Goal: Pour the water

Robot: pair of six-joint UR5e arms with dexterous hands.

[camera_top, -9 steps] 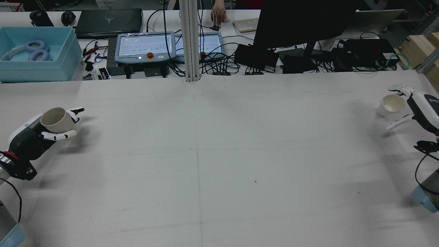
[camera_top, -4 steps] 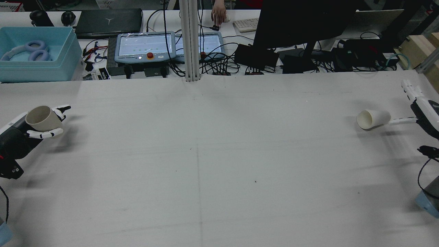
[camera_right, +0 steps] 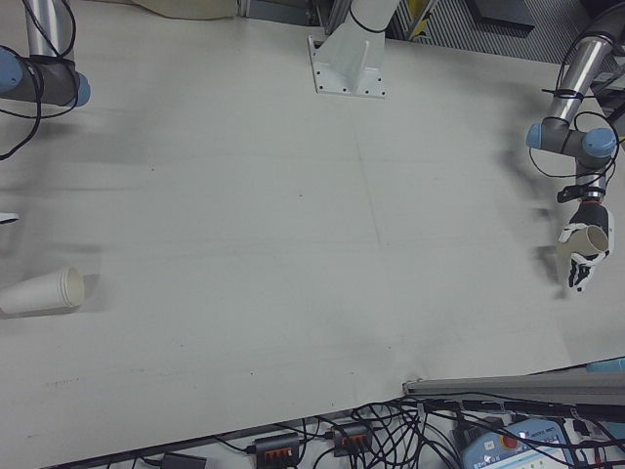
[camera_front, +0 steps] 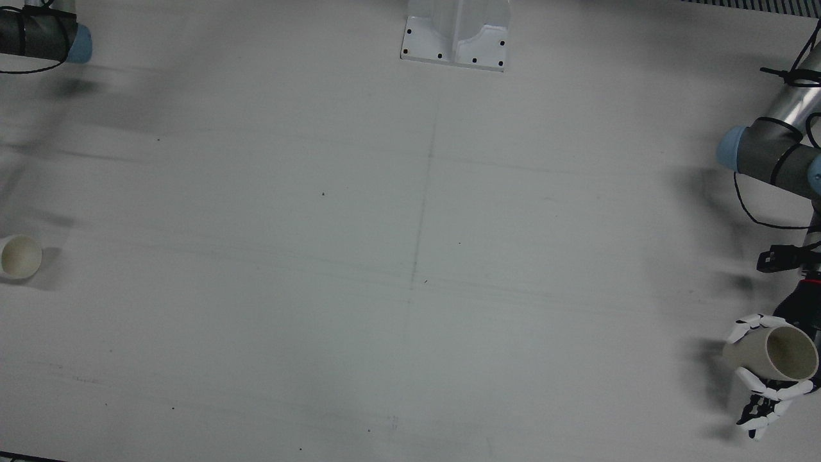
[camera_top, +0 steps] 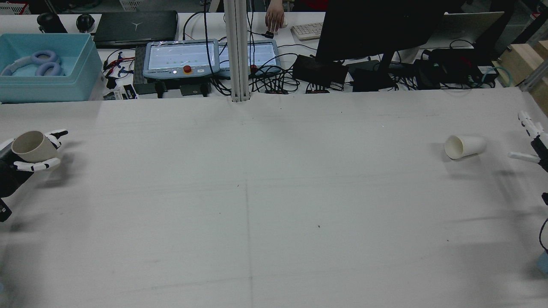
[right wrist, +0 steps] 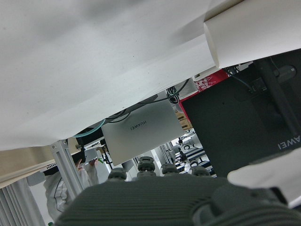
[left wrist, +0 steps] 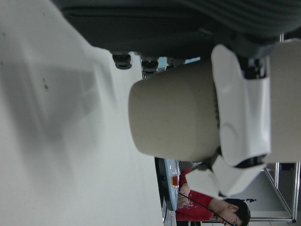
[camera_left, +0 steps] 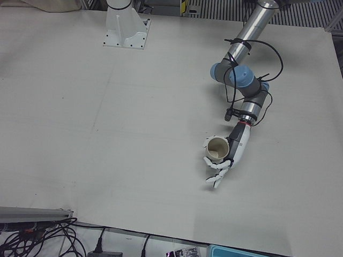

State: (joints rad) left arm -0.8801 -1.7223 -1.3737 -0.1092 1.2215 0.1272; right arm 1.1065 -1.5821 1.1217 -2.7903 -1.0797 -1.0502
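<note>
- The wide white-covered table is the landmark. On it, the task's two cups sit at opposite ends, well apart, with the middle bare.
- The left hand, at the table's left end in the rear view, has its white fingers curled closed around a tan cylindrical paper cup. It holds the cup off the table surface, mouth up and tipped a little. The left-front view shows this tan cup with its inside looking empty, though no liquid could be made out at this size anyway.
- The right hand shows only at the table's right edge, with its fingers spread and nothing in them.
- A white paper cup lies on its side on the table near the right hand but clear of it, mouth towards the table's centre. The right-front view shows the same toppled cup.
- Judged from this, the pouring step is not in reach: the receiving cup is down. The next move calls for the right hand to regrasp the white cup and stand it upright. The left hand then has to carry its cup across the table.
</note>
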